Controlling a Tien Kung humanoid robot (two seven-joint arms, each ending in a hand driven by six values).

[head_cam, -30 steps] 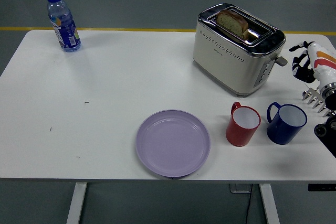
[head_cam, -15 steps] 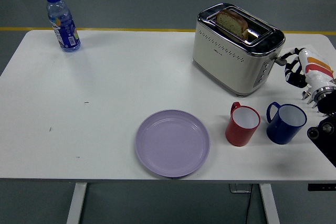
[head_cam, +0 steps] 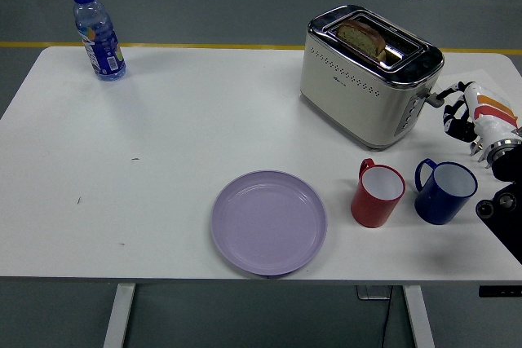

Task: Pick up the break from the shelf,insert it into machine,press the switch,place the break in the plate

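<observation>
Cream metal toaster (head_cam: pixel 359 79) is holding the brown bread slice (head_cam: pixel 362 38) in its slot; the right hand (head_cam: pixel 463 112), fingers curled on nothing, is reaching its side lever (head_cam: pixel 435 99), just left.

From my seat I see the toaster (head_cam: pixel 371 72) far right of centre on the tabletop (head_cam: pixel 163 160), a slice of bread (head_cam: pixel 362 38) standing in its slot; the bottle (head_cam: pixel 98 33) stands at the far left corner; the plate (head_cam: pixel 269 222) lies near the front edge, with one mug (head_cam: pixel 378 194) just right of it and a second mug (head_cam: pixel 444 191) beside that; my right hand (head_cam: pixel 473 116) sits right of the toaster, by its lever (head_cam: pixel 435 99).
</observation>
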